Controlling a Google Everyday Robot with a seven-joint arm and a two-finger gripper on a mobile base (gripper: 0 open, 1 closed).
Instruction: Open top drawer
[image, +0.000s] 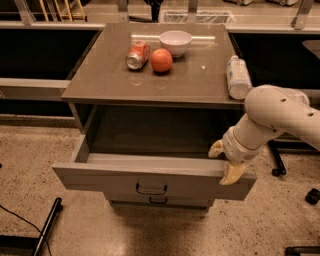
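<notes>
Top drawer (120, 179) well out, the hand (223, 163) loosely astride its front's right end, one finger inside, one outside.

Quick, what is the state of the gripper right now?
Gripper: part open, astride the front panel of the top drawer, at its right end.
</notes>
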